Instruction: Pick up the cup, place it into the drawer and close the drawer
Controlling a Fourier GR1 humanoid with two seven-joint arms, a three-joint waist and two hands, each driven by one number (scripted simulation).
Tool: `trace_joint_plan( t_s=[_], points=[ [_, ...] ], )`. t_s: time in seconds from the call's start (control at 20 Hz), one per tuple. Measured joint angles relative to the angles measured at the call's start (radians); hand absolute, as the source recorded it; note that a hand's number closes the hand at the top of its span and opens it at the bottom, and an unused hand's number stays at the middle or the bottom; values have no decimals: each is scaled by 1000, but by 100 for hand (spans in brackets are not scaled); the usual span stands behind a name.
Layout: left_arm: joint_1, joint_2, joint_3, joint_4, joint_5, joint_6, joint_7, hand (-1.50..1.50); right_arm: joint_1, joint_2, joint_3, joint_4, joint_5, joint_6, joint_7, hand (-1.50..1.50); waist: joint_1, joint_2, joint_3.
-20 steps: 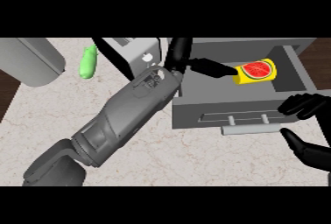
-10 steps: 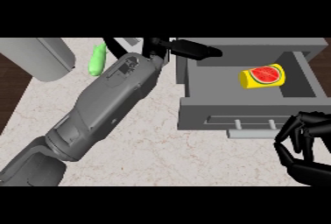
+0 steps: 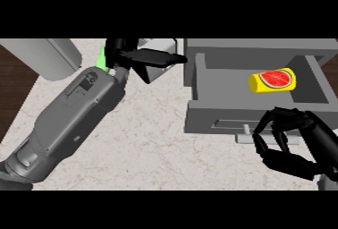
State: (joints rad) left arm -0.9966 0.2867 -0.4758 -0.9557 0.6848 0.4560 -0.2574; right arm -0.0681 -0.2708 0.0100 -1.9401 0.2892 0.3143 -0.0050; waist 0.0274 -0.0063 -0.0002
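Note:
The yellow cup (image 3: 272,80) with a watermelon picture lies on its side inside the open grey drawer (image 3: 198,76). My right hand (image 3: 290,145) is at the drawer's front panel, fingers curled, in front of the small handle (image 3: 245,135); I cannot see it holding anything. My left forearm crosses the counter diagonally. My left hand (image 3: 142,57) is left of the drawer, apart from the cup, with straight fingers pointing right over a pale grey box (image 3: 160,68).
A green vegetable (image 3: 101,59) lies partly hidden behind my left hand. A large grey cylinder (image 3: 46,56) stands at the back left. Dark floor shows past the counter's left edge (image 3: 14,103).
My right hand has moved left along the drawer's front and curled its fingers. My left hand has drawn back left, away from the drawer. The cup stays in the drawer.

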Motion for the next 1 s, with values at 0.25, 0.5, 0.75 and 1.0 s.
trace_joint_plan(
  t_s=[0.25, 0.5, 0.75, 1.0],
  points=[
    [118, 89, 34, -124, 15, -46, 23, -150, -56, -11, 88, 111, 185, -49, -40, 150, 10, 2, 0],
    [210, 154, 56, -221, 22, -73, 37, -150, -119, -16, 188, 301, 403, -143, -89, 150, 20, 5, 0],
    [327, 222, 96, -325, 34, -112, 40, -150, -237, -2, 225, 535, 540, -229, -142, 150, 18, 7, 1],
    [426, 257, 135, -383, 30, -151, 24, -150, -386, 51, 200, 845, 601, -339, -221, 150, 14, 12, 1]
  ],
)
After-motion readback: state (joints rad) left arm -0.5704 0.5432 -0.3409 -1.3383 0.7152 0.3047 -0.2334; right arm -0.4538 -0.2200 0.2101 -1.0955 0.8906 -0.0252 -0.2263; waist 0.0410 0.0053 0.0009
